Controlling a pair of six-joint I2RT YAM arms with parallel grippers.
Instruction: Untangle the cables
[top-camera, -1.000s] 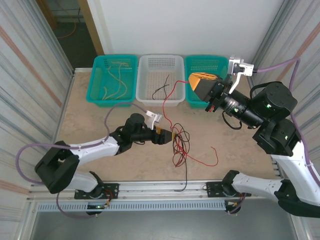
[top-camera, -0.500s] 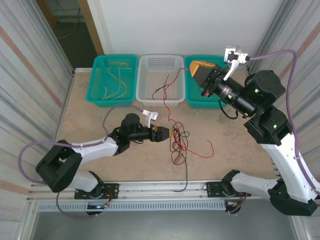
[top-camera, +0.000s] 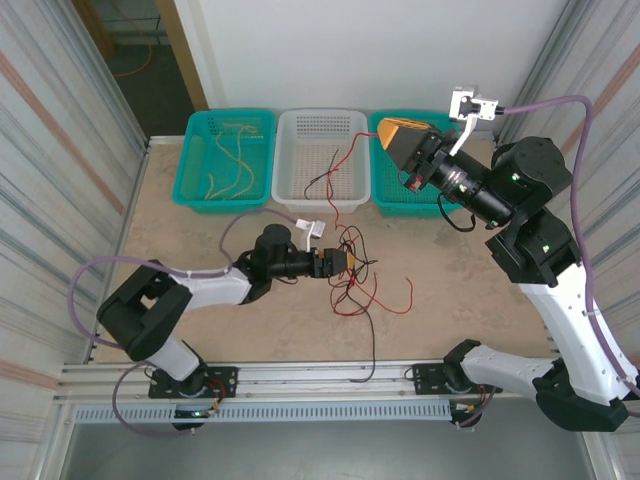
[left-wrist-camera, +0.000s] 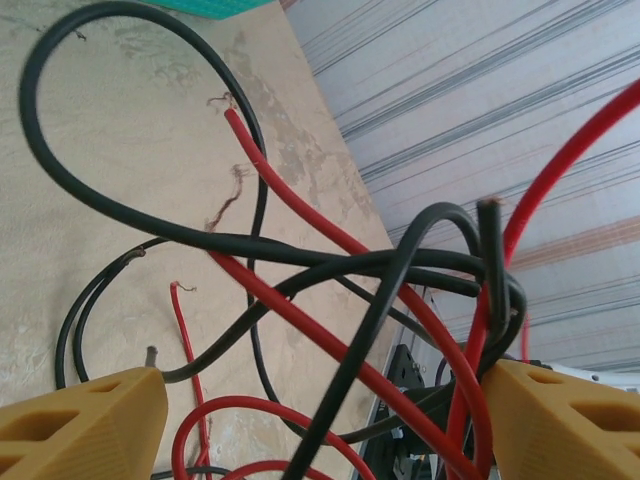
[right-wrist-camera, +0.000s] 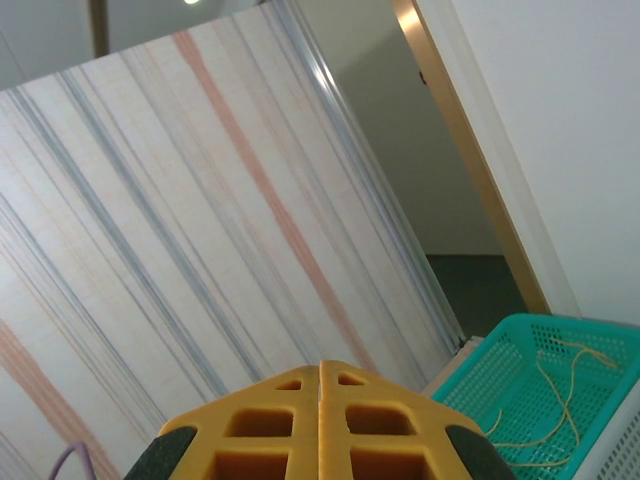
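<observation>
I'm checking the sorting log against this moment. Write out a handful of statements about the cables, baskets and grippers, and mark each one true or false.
1. The right gripper has its fingers shut. True; in the top view a red cable runs from it down to the tangle.
2. The yellow cables lie in the white basket. False: they lie in the teal basket to its left.
3. The left gripper is open, with red and black cables passing between its fingers. True.
4. The tangle sits inside a basket. False: it lies on the table, in front of the baskets.
</observation>
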